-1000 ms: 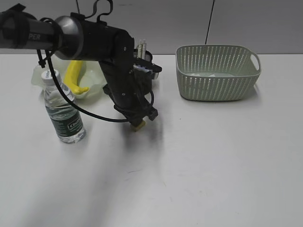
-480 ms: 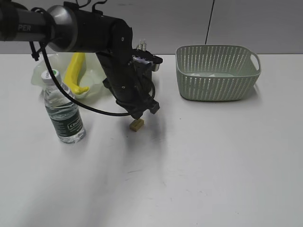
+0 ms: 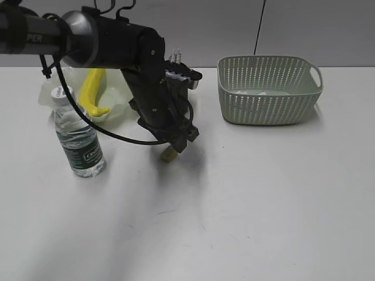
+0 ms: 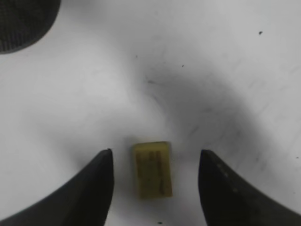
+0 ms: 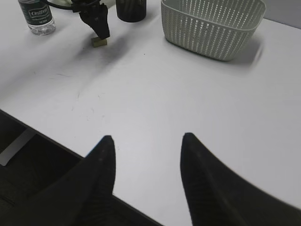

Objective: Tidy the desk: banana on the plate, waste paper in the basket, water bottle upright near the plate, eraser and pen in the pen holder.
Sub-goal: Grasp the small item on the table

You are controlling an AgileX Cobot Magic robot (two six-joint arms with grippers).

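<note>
A small yellow eraser (image 4: 152, 168) lies flat on the white desk (image 3: 263, 193), between the fingers of my open left gripper (image 4: 156, 152), which touch neither side of it. In the exterior view that gripper (image 3: 177, 142) hangs just over the eraser (image 3: 170, 154). The black pen holder (image 3: 185, 88), with pens (image 3: 174, 57) in it, stands mostly hidden behind the left arm. The banana (image 3: 92, 93) rests in the pale green plate (image 3: 117, 96). In front of the plate the water bottle (image 3: 79, 137) stands upright. My right gripper (image 5: 147, 137) is open and empty over the desk's near edge.
The sage green basket (image 3: 269, 88) stands at the back right; something pale shows through its wall, too unclear to name. In the right wrist view the basket (image 5: 211, 26), pen holder (image 5: 130, 9) and bottle (image 5: 36, 16) line the far side.
The eraser, at the left gripper's tips a second ago, was left on the desk as the gripper lifted. The gripper has now come back down over it with its jaws open.
</note>
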